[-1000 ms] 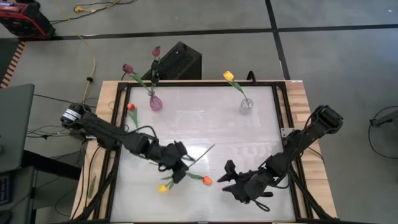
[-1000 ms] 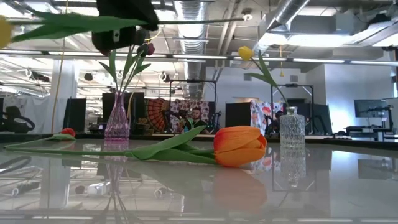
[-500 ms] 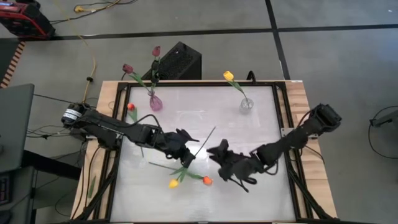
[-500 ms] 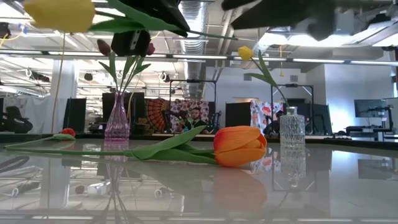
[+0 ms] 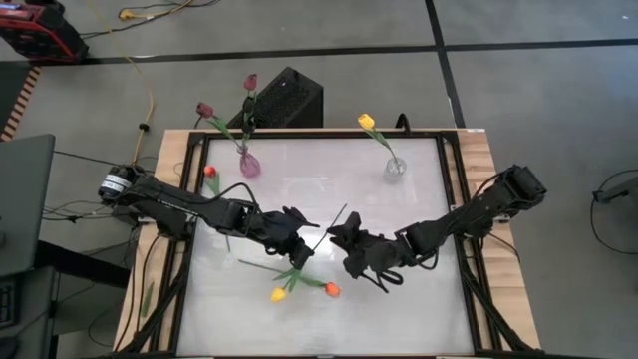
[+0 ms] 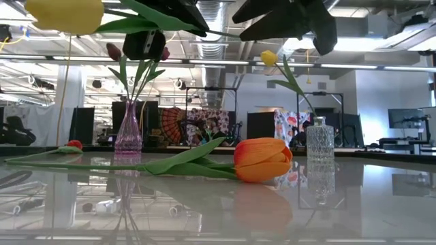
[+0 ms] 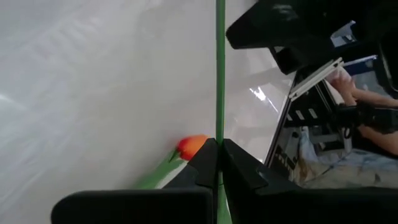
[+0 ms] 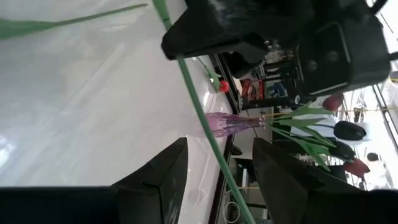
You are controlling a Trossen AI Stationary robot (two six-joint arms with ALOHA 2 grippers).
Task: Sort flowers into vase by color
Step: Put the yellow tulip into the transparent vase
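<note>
My left gripper (image 5: 302, 244) is shut on a yellow tulip's stem. The tulip's head (image 5: 278, 294) points toward the near edge, and its bare stem end (image 5: 342, 208) points far-right. My right gripper (image 8: 214, 165) is open. Its fingers stand on either side of that stem's free part (image 8: 198, 118) without touching it. An orange tulip (image 5: 331, 290) lies on its side on the table below. A red tulip (image 5: 209, 172) lies at the table's left. A pink vase (image 5: 249, 165) holds two maroon tulips, and a clear vase (image 5: 396, 168) holds one yellow tulip. My left gripper pinches the yellow tulip's green stem (image 7: 219, 149) between its two fingers, about midway along it. The fingers come from the table's left, slanting down, and lie across the stem. The tulip hangs clear of the table, close to level, with its head (image 6: 65, 13) high in the low view.
Both vases stand along the far edge, the pink one at the left and the clear one at the right. A black box (image 5: 289, 97) sits on the floor beyond the table. People and equipment show in the room behind.
My left gripper has carried the yellow tulip a little up and toward the far edge, and it has then kept still. My right gripper has swung from the near right toward the table's middle and rolled. Its fingers now stand around the stem's free part.
</note>
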